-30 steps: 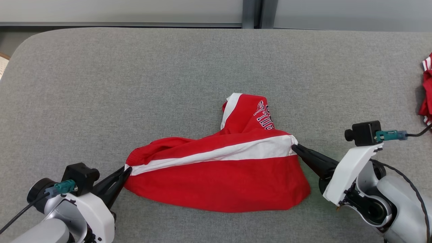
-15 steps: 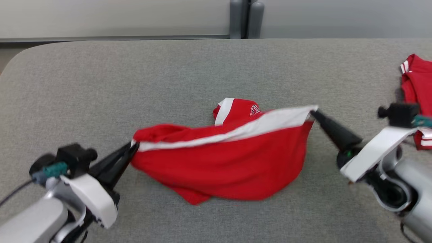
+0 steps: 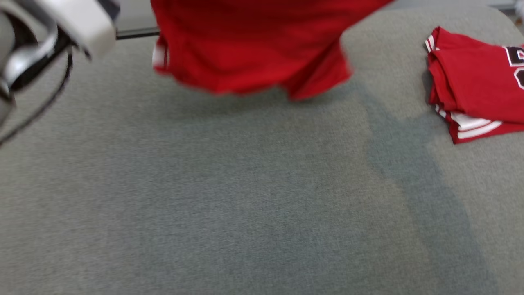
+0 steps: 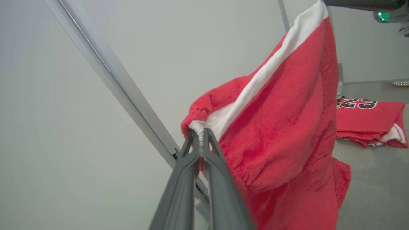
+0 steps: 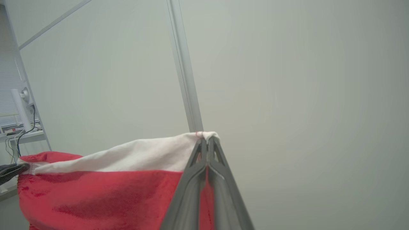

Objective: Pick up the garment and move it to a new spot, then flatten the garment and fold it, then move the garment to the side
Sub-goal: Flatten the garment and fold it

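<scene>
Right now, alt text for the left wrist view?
The left gripper, two long dark fingers, is shut on the white-banded corner of a red fabric garment, which hangs in the air in front of a pale wall. Behind it at the right, a folded red jersey with black numerals lies on the grey cloth-covered table.

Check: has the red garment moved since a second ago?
Yes. The garment has gone up: it lay on the grey table, and now hangs above it, stretched between the left gripper and right gripper.
</scene>
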Available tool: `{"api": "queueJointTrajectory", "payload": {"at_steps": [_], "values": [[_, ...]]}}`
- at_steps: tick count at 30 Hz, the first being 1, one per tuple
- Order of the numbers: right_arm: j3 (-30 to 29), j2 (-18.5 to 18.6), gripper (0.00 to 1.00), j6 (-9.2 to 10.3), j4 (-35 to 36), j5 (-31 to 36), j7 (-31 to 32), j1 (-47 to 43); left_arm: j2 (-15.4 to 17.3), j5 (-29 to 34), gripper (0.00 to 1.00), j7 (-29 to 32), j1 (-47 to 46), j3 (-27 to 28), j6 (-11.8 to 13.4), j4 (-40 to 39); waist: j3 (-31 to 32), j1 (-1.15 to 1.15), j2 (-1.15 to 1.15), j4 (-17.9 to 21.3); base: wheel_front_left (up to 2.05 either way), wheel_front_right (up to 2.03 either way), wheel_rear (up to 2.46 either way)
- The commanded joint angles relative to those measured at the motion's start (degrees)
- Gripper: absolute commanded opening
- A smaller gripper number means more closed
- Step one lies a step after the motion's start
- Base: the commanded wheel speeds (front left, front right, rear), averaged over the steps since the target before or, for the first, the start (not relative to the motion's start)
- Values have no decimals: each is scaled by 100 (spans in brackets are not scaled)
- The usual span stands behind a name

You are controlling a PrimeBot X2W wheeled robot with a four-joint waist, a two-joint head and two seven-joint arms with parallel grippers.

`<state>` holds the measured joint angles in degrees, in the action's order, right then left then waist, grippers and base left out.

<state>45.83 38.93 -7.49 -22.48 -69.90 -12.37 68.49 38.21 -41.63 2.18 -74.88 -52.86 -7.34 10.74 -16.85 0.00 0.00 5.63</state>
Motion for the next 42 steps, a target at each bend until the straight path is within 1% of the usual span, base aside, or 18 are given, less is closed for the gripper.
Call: {"api": "queueJointTrajectory", "payload": {"at_steps": [1,4,5,6,8,11,13,15,16,20,22,24,27,29,32,35,38,42], "values": [[-64,-146,0,0,-280,165,-132,344,-137,149,0,-178,-429,-156,-12,302,-464,0,0,405,0,0,0],[-215,-293,0,0,-652,451,-255,880,-378,388,0,-776,-1187,-374,-10,942,-696,0,0,518,0,0,0],[-215,-293,0,0,-652,451,-255,880,-378,388,0,-776,-1187,-374,-10,942,-696,0,0,518,0,0,0],[-233,-323,0,0,-698,529,-275,959,-457,463,0,-1003,-1339,-486,-11,1144,-750,0,0,530,0,0,0],[-353,-325,0,0,-604,684,-280,988,-585,509,0,-1402,-1491,-623,-12,1500,-830,0,0,543,0,0,0],[-577,-273,0,0,-208,896,-284,539,-651,569,0,-1683,-1327,-830,-12,1724,-866,0,0,530,0,0,0],[-683,-234,0,0,146,982,-284,58,-559,642,0,-1727,-959,-954,-12,1638,-845,0,0,511,0,0,0],[-693,-142,0,0,491,1071,-286,-514,-416,807,0,-1740,-492,-825,-13,1248,-801,0,0,472,0,0,0],[-700,-112,0,0,664,1052,-286,-847,-308,920,0,-1739,-150,-740,27,1029,-773,0,0,446,0,0,0],[-690,146,0,0,1239,1063,-287,-2324,42,1311,0,-1738,1533,-364,395,-101,-595,0,0,316,0,0,0],[-724,238,0,0,1433,1045,-288,-3056,246,1490,0,-1739,2445,-339,545,-563,-481,0,0,260,0,0,0],[-771,236,0,0,1611,1063,-288,-3767,393,1591,0,-1740,3310,-309,757,-872,-357,0,0,224,0,0,0],[-808,174,0,0,1848,1054,-288,-4735,532,1727,0,-1740,4359,-275,1160,-1225,-141,0,0,174,0,0,0],[-790,176,0,0,2028,990,-288,-5283,605,1775,0,-1740,4943,-268,1369,-1423,4,0,0,139,0,0,0],[-803,280,0,0,2324,889,-271,-5920,692,1819,0,-1741,5558,-281,1598,-1665,196,0,0,93,0,0,0],[-990,406,0,0,2659,798,-186,-6383,766,1822,0,-1741,5982,-281,1759,-1915,323,0,0,50,0,0,0],[-1278,598,0,0,3046,732,-39,-6779,851,1794,0,-1741,6223,-319,1796,-2137,422,0,0,-13,0,0,0],[-1867,835,0,0,3530,749,153,-7229,909,1671,0,-1741,6389,-317,1803,-2406,542,0,0,-126,0,0,0]]}}
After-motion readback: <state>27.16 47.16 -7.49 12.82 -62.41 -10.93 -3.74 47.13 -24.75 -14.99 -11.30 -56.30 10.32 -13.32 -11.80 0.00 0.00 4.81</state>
